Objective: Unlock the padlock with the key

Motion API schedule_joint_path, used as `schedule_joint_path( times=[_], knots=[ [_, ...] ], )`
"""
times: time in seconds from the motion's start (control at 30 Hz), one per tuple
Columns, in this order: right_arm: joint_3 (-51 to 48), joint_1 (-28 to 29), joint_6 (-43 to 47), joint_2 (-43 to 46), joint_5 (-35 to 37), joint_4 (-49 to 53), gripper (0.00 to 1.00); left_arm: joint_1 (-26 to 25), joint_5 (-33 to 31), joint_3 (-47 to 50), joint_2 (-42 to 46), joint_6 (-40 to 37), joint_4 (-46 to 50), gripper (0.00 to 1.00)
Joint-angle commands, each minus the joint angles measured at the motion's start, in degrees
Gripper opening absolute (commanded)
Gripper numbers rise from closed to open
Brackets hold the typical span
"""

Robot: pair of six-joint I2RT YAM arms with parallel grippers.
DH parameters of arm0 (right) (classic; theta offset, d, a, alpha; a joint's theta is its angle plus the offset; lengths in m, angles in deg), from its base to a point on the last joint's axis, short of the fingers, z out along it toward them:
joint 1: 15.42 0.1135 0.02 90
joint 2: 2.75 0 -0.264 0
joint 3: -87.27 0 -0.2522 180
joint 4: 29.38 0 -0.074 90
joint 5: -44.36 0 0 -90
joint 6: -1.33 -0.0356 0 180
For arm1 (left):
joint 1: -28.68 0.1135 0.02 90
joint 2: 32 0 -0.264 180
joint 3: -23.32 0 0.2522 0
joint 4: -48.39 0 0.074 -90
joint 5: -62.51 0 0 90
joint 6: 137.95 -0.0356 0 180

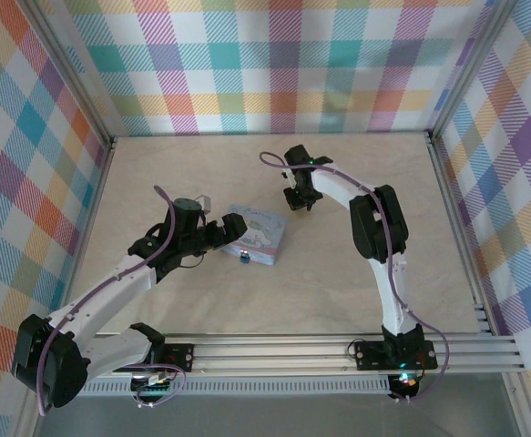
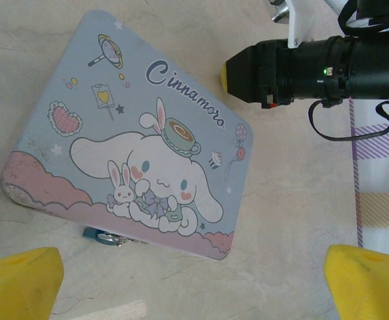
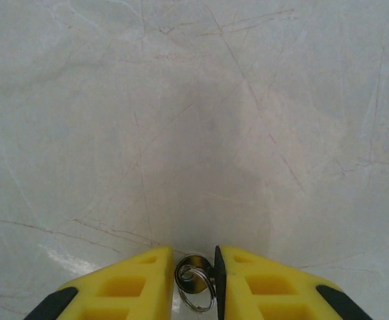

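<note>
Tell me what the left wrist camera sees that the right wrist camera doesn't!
Left wrist camera's extras: the pale blue tin with the cartoon dog, the tiny teal padlock peeking out at the tin's lower edge, and the right arm reaching in at the top right. Right wrist camera's extra: a silvery key ring sitting between the fingers of the right gripper, which stand close on both sides of it. Both share the pale marbled table and yellow fingertips at the bottom; the left gripper stands wide open.
</note>
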Motion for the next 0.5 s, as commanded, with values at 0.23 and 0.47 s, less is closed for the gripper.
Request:
schedule_joint_path(
  times=[0.23,0.47],
  knots=[
    [-2.3,-0.2,-0.5,0.4,-0.4,1.6,0.22,-0.7,-0.7,-1.2,0.0,-0.9,0.5,1.0],
    [-6.1,-0.2,-0.9,3.0,-0.8,0.8,0.13,-0.7,-1.1,-1.2,0.1,-1.0,2.7,1.0]
  ],
)
